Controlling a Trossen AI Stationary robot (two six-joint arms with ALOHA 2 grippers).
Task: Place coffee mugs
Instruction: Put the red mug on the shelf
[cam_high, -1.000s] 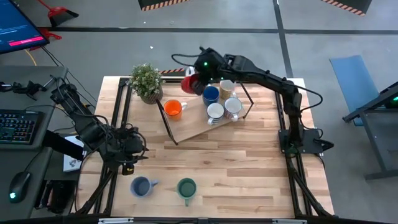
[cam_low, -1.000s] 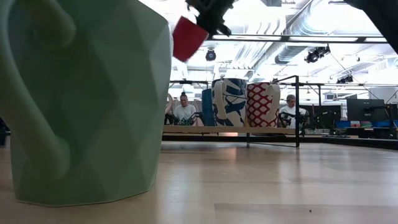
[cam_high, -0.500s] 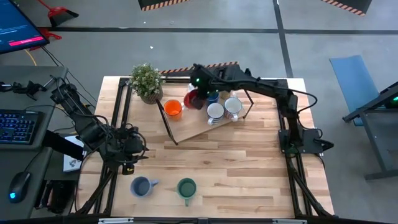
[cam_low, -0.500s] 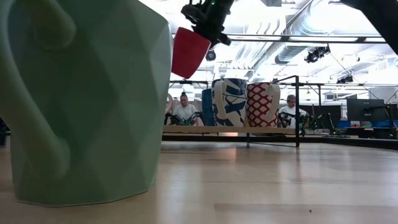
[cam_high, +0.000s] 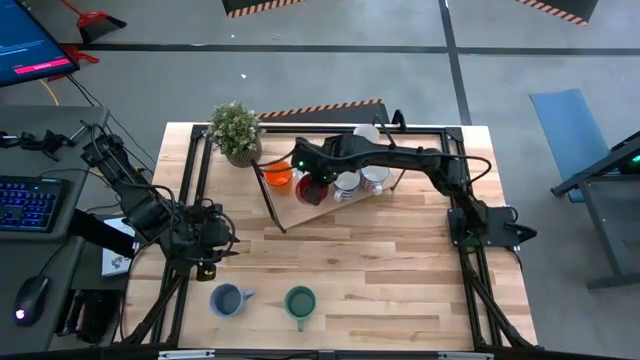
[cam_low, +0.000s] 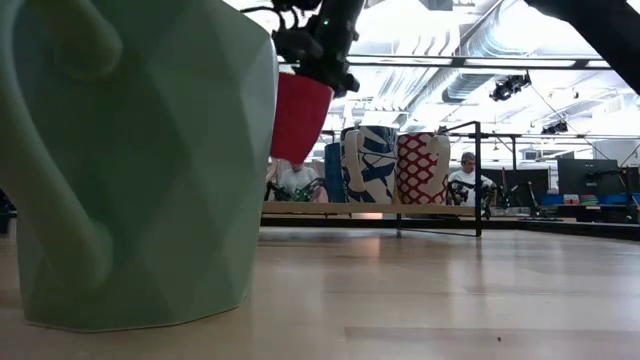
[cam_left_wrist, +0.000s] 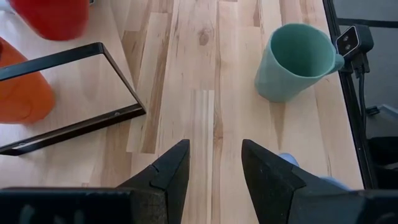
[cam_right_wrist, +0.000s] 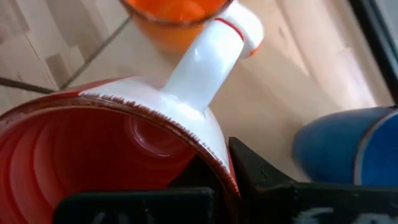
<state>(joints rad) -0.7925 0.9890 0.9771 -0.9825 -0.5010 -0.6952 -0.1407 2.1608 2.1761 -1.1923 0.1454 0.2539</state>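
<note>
Right hand (cam_high: 312, 183): red mug (cam_high: 310, 188) clenched by its rim, beside orange mug (cam_high: 279, 176).
Left hand (cam_left_wrist: 211, 163): released, idle.
Left: green mug (cam_high: 300, 301), grey-blue mug (cam_high: 226, 299) unplaced.

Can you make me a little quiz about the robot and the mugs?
1. Which gripper holds the red mug: left or right?
2. True or false: the green mug is already on the wooden tray.
3. What stands next to the orange mug, at the table's corner?
A. a kettle
B. a potted plant
C. a bowl

Key:
1. The right gripper, shut on the mug's rim above the tray. The left gripper waits open, high over the table.
2. False. It stands on the table's near edge beside the grey-blue mug.
3. B, the potted plant.
</note>
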